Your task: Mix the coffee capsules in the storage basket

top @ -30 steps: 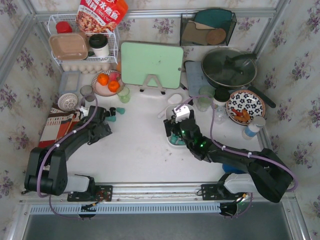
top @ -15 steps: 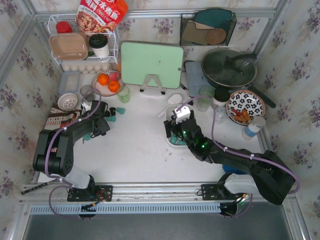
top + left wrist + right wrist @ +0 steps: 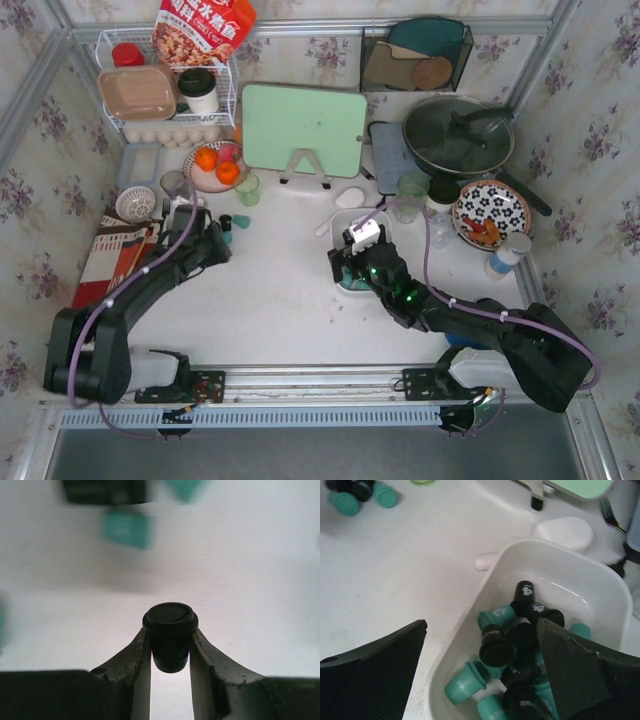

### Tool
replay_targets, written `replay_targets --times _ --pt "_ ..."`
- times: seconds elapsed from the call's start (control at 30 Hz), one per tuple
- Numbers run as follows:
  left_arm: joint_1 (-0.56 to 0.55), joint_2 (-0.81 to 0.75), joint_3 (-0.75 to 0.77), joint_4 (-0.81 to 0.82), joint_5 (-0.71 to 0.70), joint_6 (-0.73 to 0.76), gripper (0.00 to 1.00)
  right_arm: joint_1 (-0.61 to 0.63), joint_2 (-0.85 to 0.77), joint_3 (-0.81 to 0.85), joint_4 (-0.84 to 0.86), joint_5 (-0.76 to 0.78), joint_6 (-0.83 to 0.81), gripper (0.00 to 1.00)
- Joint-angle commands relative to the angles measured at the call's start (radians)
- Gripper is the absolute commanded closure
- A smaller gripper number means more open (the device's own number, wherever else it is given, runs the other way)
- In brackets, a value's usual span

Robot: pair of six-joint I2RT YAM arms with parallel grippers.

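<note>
My left gripper is shut on a black coffee capsule, held rim up just above the white tabletop; in the top view this gripper sits left of centre. A few loose teal and black capsules lie just beyond it, blurred in the left wrist view. My right gripper hangs open over the white storage basket, its fingers straddling the near left corner. Inside lie several teal and black capsules mixed in a heap. The right arm hides most of the basket from above.
A green cutting board stands at the back, with a plate of oranges and a pale green cup to its left. A white spoon lies just beyond the basket. Lidded pan, patterned plate and strainer line the sides.
The left jaws have closed on a black capsule, and the left arm swung back and then forward again by the loose capsules. The right gripper stayed open over the basket.
</note>
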State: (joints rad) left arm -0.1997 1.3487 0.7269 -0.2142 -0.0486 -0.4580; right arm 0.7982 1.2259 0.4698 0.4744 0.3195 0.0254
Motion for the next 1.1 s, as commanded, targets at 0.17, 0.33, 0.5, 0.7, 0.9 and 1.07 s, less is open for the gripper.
replay_targets --times 0.17,0.33,0.5,0.7,0.9,1.07 --pt "-0.178 -0.239 -0.040 0.281 0.687 0.279 0.82 0.007 -0.050 -0.325 0.732 -0.561 -0.265 0.00" --pt "-0.304 -0.235 0.004 0.286 0.805 0.327 0.82 0.040 0.042 -0.412 1.035 -0.676 -0.392 0.02" --pt "-0.391 -0.194 0.065 0.230 0.840 0.359 0.83 0.077 0.108 -0.448 1.200 -0.567 -0.469 0.00" --pt "-0.445 -0.139 0.081 0.287 0.832 0.306 0.83 0.120 0.183 -0.451 1.346 -0.451 -0.569 0.00" --pt "-0.484 -0.097 0.090 0.333 0.810 0.267 0.83 0.174 0.231 -0.383 1.351 -0.349 -0.660 0.00" --pt "-0.489 -0.093 0.074 0.341 0.752 0.245 0.83 0.215 0.251 -0.331 1.351 -0.327 -0.730 0.04"
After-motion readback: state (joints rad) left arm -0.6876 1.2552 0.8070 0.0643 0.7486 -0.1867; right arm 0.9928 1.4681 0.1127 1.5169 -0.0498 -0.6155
